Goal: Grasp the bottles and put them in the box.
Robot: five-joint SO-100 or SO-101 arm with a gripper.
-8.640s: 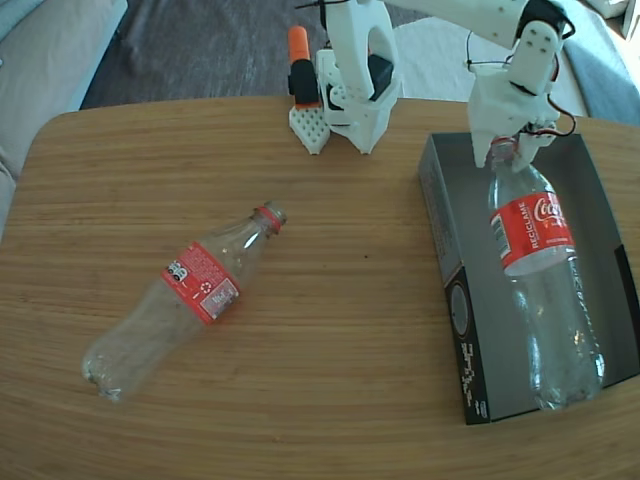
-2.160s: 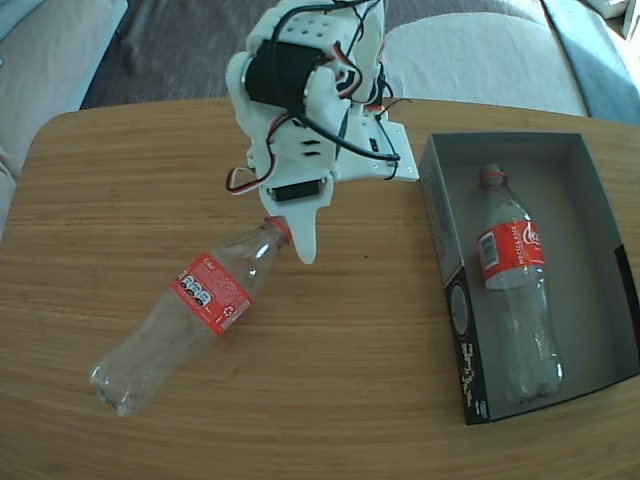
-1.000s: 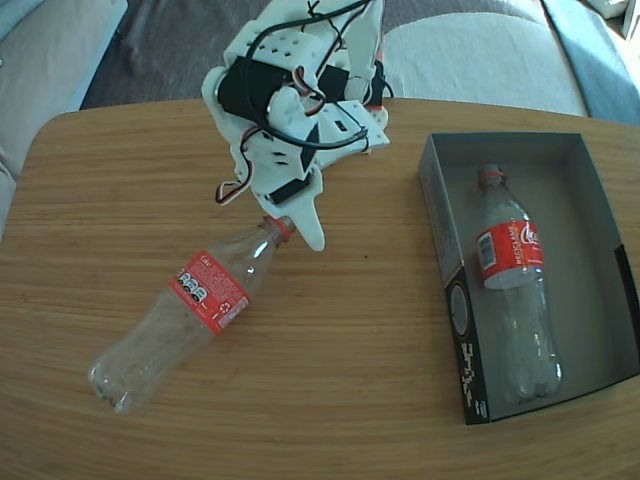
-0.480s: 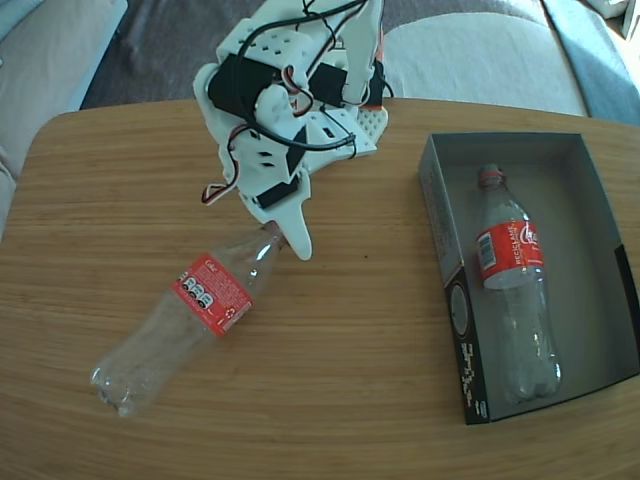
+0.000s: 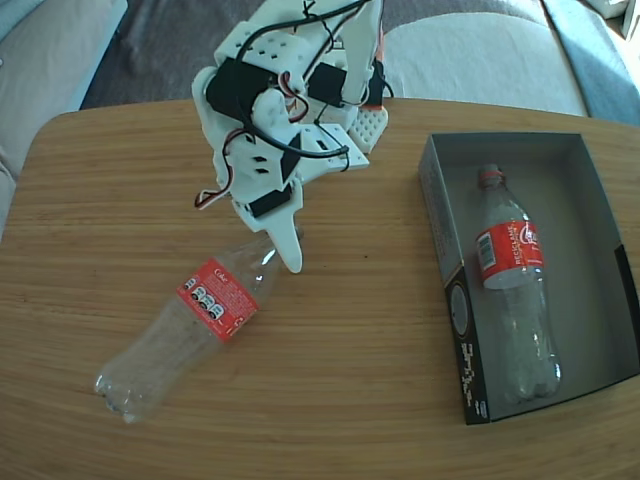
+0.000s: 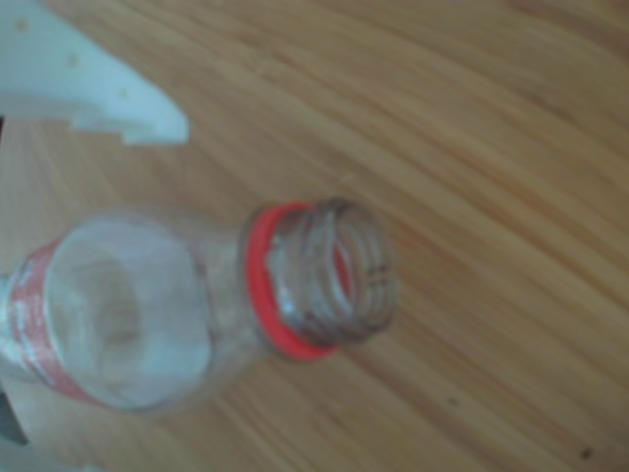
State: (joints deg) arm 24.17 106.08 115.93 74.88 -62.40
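One clear bottle (image 5: 190, 325) with a red label lies diagonally on the wooden table, its open neck (image 6: 324, 275) with the red ring pointing up and right in the fixed view. My gripper (image 5: 280, 255) hangs over that neck, open. In the wrist view one white finger (image 6: 98, 88) stands apart from the bottle's shoulder, and the other finger is almost out of frame. A second bottle (image 5: 512, 290) lies lengthwise in the box (image 5: 590, 260) at the right, neck toward the far end.
The round-edged wooden table (image 5: 360, 340) is bare between the lying bottle and the box. The arm's base (image 5: 365, 125) stands at the table's far edge. A grey couch (image 5: 480, 50) runs behind the table.
My gripper has come down and to the left over the bottle's neck. The bottle has shifted slightly toward the near right. The bottle in the box has been let go and now lies flat.
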